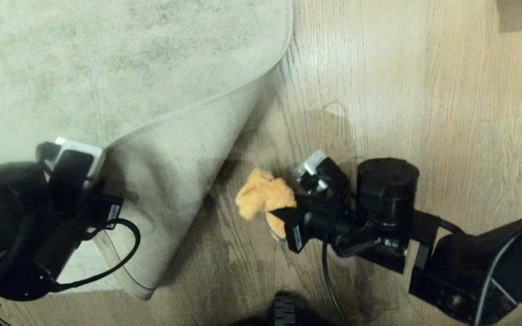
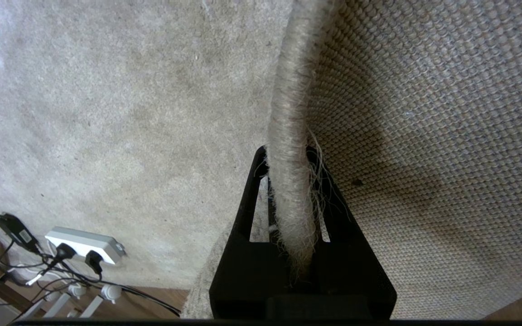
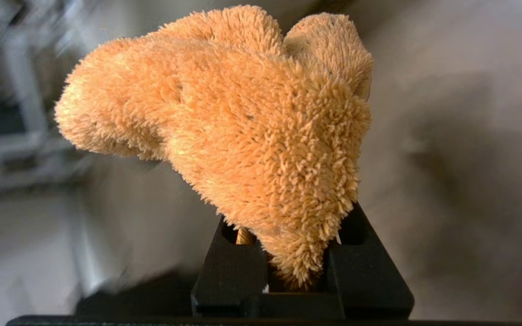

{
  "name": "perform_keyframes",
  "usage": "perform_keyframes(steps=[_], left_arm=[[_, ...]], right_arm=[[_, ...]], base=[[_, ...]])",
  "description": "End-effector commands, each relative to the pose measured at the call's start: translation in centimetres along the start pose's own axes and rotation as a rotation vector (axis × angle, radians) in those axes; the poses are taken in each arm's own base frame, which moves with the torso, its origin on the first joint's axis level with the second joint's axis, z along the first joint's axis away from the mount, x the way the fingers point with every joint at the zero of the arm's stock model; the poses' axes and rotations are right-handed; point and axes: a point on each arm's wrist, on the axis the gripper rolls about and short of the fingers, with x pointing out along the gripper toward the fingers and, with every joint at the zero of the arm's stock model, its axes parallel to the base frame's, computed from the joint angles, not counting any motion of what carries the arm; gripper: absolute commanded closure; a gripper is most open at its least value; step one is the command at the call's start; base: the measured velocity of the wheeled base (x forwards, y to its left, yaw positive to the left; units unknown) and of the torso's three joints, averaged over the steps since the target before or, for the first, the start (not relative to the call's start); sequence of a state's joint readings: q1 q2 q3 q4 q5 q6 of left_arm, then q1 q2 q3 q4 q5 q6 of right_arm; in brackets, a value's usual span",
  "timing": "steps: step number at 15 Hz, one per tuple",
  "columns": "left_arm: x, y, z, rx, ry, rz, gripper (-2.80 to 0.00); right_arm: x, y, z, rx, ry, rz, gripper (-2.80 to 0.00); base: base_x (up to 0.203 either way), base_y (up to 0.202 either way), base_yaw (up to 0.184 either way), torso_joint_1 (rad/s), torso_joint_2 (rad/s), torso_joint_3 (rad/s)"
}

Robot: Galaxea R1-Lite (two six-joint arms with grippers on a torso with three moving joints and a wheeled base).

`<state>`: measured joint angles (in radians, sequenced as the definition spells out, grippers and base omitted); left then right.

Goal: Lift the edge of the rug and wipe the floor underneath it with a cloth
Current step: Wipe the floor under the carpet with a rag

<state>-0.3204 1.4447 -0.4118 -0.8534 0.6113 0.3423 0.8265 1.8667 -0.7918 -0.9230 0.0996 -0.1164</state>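
Presently listed: rug edge (image 2: 288, 136), clamped in the left gripper (image 2: 288, 190) and folded back off the floor (image 1: 424, 90); cloth (image 1: 263, 197), pinched in the right gripper (image 3: 295, 253), just beside that raised fold.

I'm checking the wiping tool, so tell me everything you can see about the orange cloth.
The cloth is a small orange-tan rag with fuzzy, shaggy pile, bunched into soft lumps. One end is pinched in the right gripper; the rest bulges out past the fingers. It is over the bare wood floor, beside the lifted rug edge.
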Motion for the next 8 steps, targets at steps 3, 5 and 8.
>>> perform_keyframes(steps=[3,5,8], left_arm=[[-0.1,0.1,0.0,-0.002,0.002,0.02,0.0],[-0.1,0.1,0.0,-0.001,0.002,0.02,0.0],[-0.1,0.0,-0.2,0.006,0.01,0.018,0.0]], right_arm=[[2.9,3.7,-6.6,0.002,0.122,0.108,0.0],[5.3,4.1,-8.5,0.006,0.124,0.113,0.0],[9.1,4.2,-9.5,0.006,0.069,0.11,0.0]], base=[[0.0,0.0,0.0,0.0,0.0,0.0],[0.0,0.0,0.0,0.0,0.0,0.0],[0.0,0.0,0.0,0.0,0.0,0.0]])
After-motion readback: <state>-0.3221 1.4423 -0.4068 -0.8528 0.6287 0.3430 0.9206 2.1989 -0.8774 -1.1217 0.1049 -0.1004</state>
